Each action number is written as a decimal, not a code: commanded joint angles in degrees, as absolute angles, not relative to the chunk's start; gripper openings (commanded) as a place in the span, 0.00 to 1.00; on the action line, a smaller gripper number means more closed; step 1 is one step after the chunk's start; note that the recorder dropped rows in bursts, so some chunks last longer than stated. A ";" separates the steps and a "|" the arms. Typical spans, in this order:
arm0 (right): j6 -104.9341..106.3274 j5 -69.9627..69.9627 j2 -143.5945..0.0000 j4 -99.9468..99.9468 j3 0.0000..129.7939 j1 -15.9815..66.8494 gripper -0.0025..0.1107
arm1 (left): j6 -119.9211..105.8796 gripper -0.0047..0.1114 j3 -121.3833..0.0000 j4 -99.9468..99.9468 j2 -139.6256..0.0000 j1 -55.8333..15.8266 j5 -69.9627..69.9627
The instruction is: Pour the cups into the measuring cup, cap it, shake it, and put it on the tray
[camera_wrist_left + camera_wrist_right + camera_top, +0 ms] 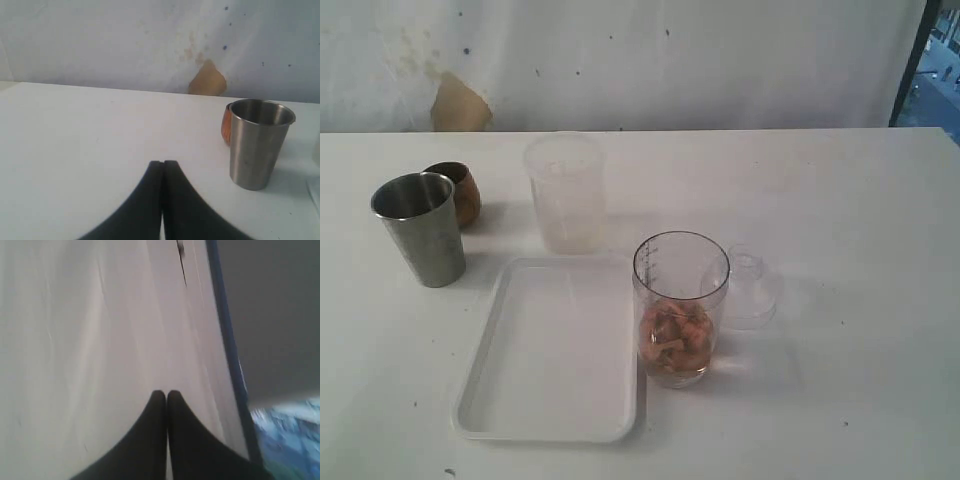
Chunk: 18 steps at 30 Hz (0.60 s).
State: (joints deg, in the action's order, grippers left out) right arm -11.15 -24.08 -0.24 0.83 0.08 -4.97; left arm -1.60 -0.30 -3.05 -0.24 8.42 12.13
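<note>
On the table [860,230] stand the steel tumbler [418,228], the copper cup [455,192] just behind, a frosted cup [565,193], the white tray [555,365], then the measuring cup [679,290] holding tan-orange pieces, the cap [750,288] beside it. Left fingers [152,175] and right fingers [157,407] press together, gripping nothing.

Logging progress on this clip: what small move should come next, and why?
Probably open the shut right pincer and reach toward the cap. The measuring cup already holds orange-brown pieces but stands uncapped, and the cap lies beside it on that arm's side. Whether the steel tumbler is empty cannot be told.
</note>
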 commanded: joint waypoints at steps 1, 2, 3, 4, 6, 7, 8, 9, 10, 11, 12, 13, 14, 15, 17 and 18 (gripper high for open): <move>-17.41 -40.12 0.00 -0.31 0.81 -5.07 0.02 | -1.50 0.04 0.00 -2.93 0.00 8.49 11.55; -17.74 -37.74 0.00 -0.46 2.35 -5.07 0.02 | -1.50 0.04 0.00 -2.93 0.00 8.49 11.55; -17.74 -33.57 -0.10 -1.29 5.31 -5.07 0.02 | -1.50 0.04 0.00 -2.93 0.00 8.49 11.55; -17.74 -28.93 -1.38 -1.74 7.50 -5.07 0.02 | -1.50 0.04 0.00 -2.93 0.00 8.49 11.55; -17.74 -20.81 -5.18 -1.63 13.14 -5.07 0.02 | -1.50 0.04 0.00 -2.93 0.00 8.49 11.55; -17.74 -18.13 -7.15 -1.53 15.32 -5.07 0.03 | -1.50 0.04 0.00 -2.93 0.00 8.49 11.55; -17.74 -15.28 -9.68 -1.53 17.92 -5.07 0.04 | -1.50 0.04 0.00 -2.93 0.00 8.49 11.55; -17.74 -12.90 -12.43 -1.10 20.42 -5.07 0.06 | -1.50 0.04 0.00 -2.93 0.00 8.49 11.55; -17.74 -10.81 -14.61 0.32 22.82 -5.07 0.09 | -1.50 0.04 0.00 -2.93 0.00 8.49 11.55; -17.74 -8.49 -18.09 2.27 25.22 -5.07 0.13 | -1.50 0.04 0.00 -2.93 0.00 8.49 11.55; -17.74 -5.83 -20.41 3.77 27.66 -5.07 0.17 | -1.50 0.04 0.00 -2.93 0.00 8.49 11.55; -17.74 -3.24 -23.47 4.40 29.70 -5.07 0.22 | -1.50 0.04 0.00 -2.93 0.00 8.49 11.55; -17.74 0.63 -26.51 4.65 32.35 -5.07 0.27 | -1.50 0.04 0.00 -2.93 0.00 8.49 11.55; -17.26 4.76 -29.72 4.65 35.10 -5.07 0.33 | -1.50 0.04 0.00 -2.93 0.00 8.49 11.55; -15.40 12.47 -35.57 4.65 39.97 -5.07 0.43 | -1.50 0.04 0.00 -2.93 0.00 8.49 11.55; -12.80 16.62 -38.82 4.65 42.60 -5.07 0.47 | -1.50 0.04 0.00 -2.93 0.00 8.49 11.55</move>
State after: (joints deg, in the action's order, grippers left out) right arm -16.59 5.26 -31.34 3.72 37.15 -4.97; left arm -1.60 -0.30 -3.05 -0.24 8.42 12.14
